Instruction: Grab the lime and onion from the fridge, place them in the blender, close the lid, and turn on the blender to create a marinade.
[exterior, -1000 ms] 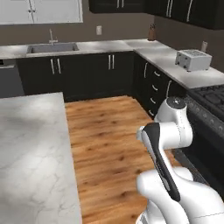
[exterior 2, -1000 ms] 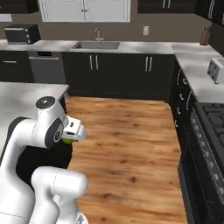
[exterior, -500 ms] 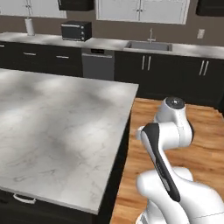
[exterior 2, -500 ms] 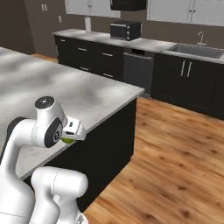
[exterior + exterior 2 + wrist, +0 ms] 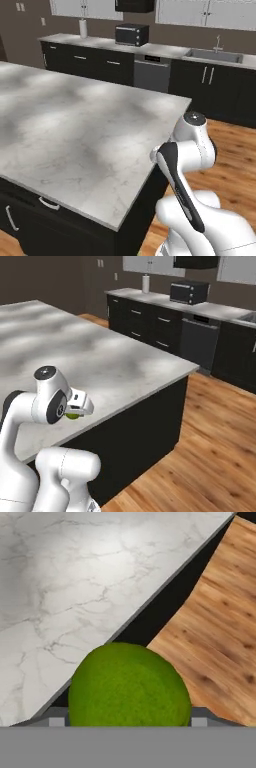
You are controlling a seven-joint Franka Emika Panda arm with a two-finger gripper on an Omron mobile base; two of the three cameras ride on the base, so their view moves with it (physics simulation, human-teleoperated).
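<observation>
The lime (image 5: 129, 684), round and bright green, sits between the two fingertips of my gripper (image 5: 128, 719), which is shut on it. In the right base view the lime (image 5: 73, 416) peeks out green under the gripper (image 5: 76, 411), held close to the arm's body beside the island's edge. The hand looks down over the corner edge of the marble island counter (image 5: 75, 587) and the wood floor (image 5: 220, 627). The onion, fridge, blender and lid are out of view.
A large marble island (image 5: 75, 125) lies ahead and to the left, its corner close to the arm. Along the back wall run black cabinets with a microwave (image 5: 131, 34), a dishwasher (image 5: 152, 72) and a sink (image 5: 215, 55). Wood floor (image 5: 210, 446) opens to the right.
The whole picture has swung as the base moves: the far cabinets slid right and the island came into the foreground. The arm's pose and its hold on the lime look unchanged.
</observation>
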